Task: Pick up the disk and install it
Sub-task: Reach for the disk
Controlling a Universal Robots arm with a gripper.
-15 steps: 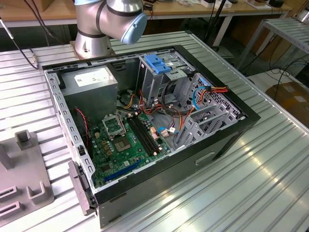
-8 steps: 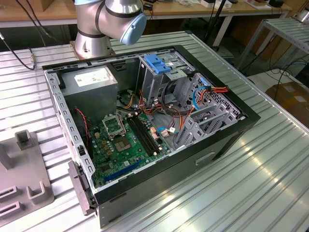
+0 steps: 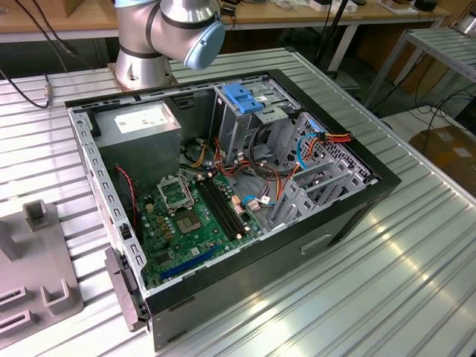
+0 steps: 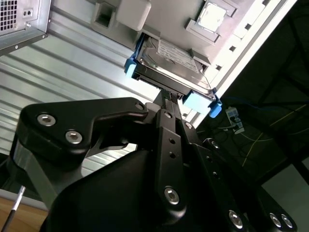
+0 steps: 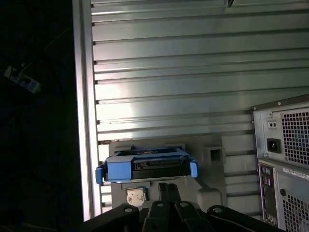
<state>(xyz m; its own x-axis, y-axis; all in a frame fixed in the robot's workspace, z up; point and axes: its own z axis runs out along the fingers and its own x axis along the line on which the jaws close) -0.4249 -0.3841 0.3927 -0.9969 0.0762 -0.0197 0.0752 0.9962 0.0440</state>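
The disk [image 4: 171, 60] is a flat grey drive in a light-blue carrier rail, standing on its edge in a grey fixture block [image 4: 133, 12] on the ribbed metal table. In the first wrist view the disk [image 5: 145, 165] faces me edge-on, with blue tabs at both ends. My gripper [image 4: 170, 102] sits just short of the disk's near edge, its two black fingers drawn close together with nothing between them. In the first wrist view the gripper [image 5: 167, 186] is right at the middle of that edge. The open computer case [image 3: 223, 186] lies on the table in the exterior view.
The case's rear panel [image 5: 285, 164] with its power socket stands beside the fixture. The table's edge [image 5: 82, 121] runs close to the disk, with dark floor and cables beyond. A tall drive cage with a blue latch [image 3: 244, 97] rises inside the case. The same grey fixture [image 3: 37, 282] lies at the exterior view's left.
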